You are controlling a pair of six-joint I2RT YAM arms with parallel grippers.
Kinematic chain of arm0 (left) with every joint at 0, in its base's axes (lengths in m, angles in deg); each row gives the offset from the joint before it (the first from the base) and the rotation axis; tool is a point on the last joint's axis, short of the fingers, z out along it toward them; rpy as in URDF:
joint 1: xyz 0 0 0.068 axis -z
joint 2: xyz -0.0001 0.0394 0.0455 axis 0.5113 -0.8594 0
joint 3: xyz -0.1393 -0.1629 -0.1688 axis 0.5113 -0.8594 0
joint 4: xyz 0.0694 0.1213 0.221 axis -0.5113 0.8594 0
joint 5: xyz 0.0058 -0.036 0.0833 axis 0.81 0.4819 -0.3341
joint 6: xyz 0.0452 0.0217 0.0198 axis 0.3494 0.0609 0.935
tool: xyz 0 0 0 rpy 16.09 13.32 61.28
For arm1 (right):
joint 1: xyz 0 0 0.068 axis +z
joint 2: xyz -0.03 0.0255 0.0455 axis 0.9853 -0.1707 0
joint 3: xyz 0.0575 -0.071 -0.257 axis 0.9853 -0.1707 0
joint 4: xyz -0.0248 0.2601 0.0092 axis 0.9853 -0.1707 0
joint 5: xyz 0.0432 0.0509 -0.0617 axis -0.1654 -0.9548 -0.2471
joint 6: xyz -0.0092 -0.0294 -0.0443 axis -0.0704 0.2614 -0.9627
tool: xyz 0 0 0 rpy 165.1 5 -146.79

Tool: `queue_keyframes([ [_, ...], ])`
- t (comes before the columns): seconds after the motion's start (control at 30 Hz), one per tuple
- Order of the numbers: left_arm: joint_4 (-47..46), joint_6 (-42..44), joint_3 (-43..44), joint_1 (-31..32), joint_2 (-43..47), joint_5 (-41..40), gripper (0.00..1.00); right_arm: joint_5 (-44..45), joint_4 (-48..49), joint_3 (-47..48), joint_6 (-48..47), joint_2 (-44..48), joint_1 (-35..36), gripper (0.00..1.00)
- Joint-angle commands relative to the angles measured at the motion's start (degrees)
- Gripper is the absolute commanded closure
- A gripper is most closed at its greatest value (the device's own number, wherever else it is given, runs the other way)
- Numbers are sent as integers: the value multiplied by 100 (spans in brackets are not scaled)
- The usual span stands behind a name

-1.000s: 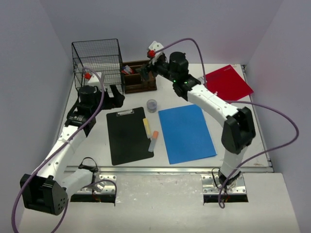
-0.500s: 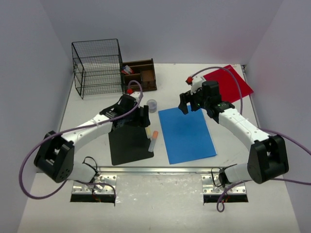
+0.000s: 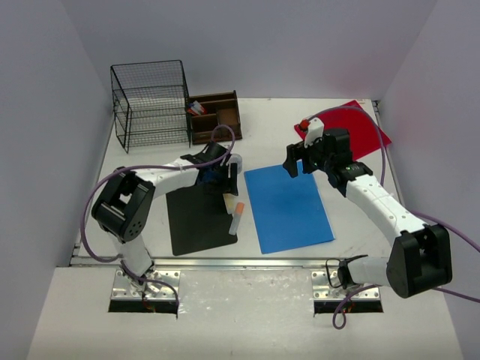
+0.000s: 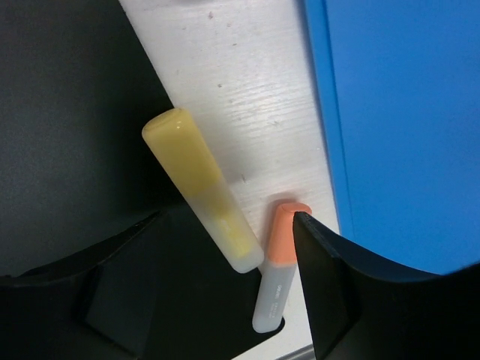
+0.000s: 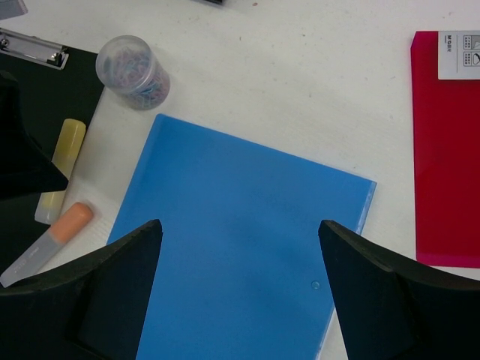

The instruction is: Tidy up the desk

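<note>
Your left gripper (image 4: 225, 221) stands open astride the yellow highlighter (image 4: 199, 187), at 9 o'clock from the blue folder (image 5: 247, 187). Your right gripper (image 5: 238, 225) hangs open above that folder. The desk (image 3: 277, 124) lies beneath both.

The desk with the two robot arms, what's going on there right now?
Two arms are tidying the desk. The left gripper is open, its fingers on either side of a yellow highlighter that lies at the edge of the black clipboard, next to an orange-capped marker. The right gripper hangs open above the blue folder, holding nothing. A red folder lies at the far right.
</note>
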Motion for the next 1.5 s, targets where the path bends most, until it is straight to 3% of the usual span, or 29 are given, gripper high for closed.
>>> queue_keyframes([
  [0.0,111,-137,247,45,-228,-204,36,-82,167,-16,97,99,-46,14],
  [0.2,247,-128,530,39,-745,-405,41,-179,119,41,83,57,-54,14],
  [0.4,302,-128,686,1,-927,-501,52,-245,113,48,63,55,-54,14],
  [0.7,339,21,644,-176,-617,-615,84,-459,123,107,79,-17,-54,15],
  [0.83,197,300,672,-177,-86,-890,100,-606,63,235,62,-68,-54,16],
  [1.0,-1128,869,10,-210,1289,-1178,100,-772,97,326,70,-127,-54,16],
  [1.07,-2652,1461,-487,-220,1998,-1178,100,-837,141,353,70,-172,-54,16],
  [1.13,-3157,1990,-674,-247,2299,-1213,100,-855,185,397,79,-225,-54,16],
  [1.23,-3752,2510,-814,-334,2277,-1333,100,-896,243,438,94,-286,-46,16],
  [1.3,-4632,2908,-1066,-490,2226,-1230,100,-920,268,461,112,-323,-52,16],
  [1.47,-5962,3099,-1263,-1095,1837,-226,100,-1092,365,586,54,-407,-54,15],
])
